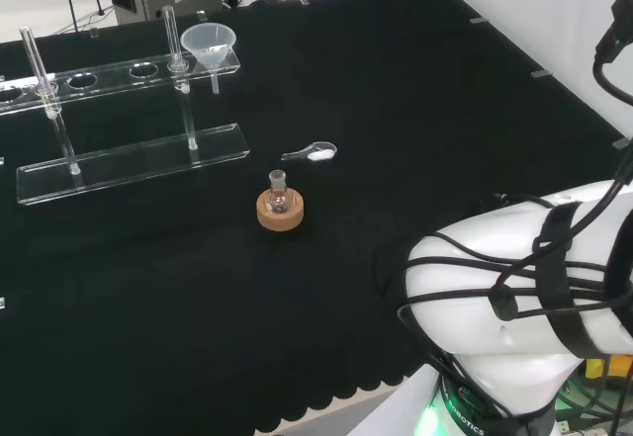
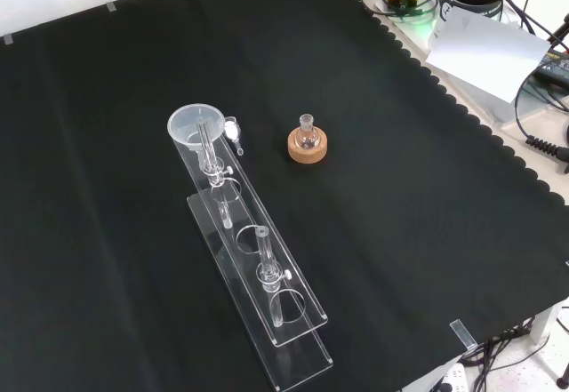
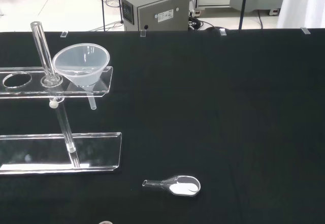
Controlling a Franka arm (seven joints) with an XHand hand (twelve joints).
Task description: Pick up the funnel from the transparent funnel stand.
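A clear funnel (image 1: 209,47) sits upright in the end hole of the transparent funnel stand (image 1: 129,164), its stem hanging below the upper plate. In the front view the funnel (image 2: 196,127) is at the stand's far end, and the stand (image 2: 267,312) runs toward the view's bottom. The wrist view has the funnel (image 3: 81,65) resting in the stand's upper plate (image 3: 104,84) beside an upright post. Nothing touches the funnel.
A small round flask on a cork ring (image 1: 280,210) stands near the cloth's middle, also the cork ring (image 2: 308,146). A clear scoop with white powder (image 1: 315,153) lies between flask and stand, the scoop (image 3: 179,186). The arm's white links (image 1: 514,298) stand at the head view's right.
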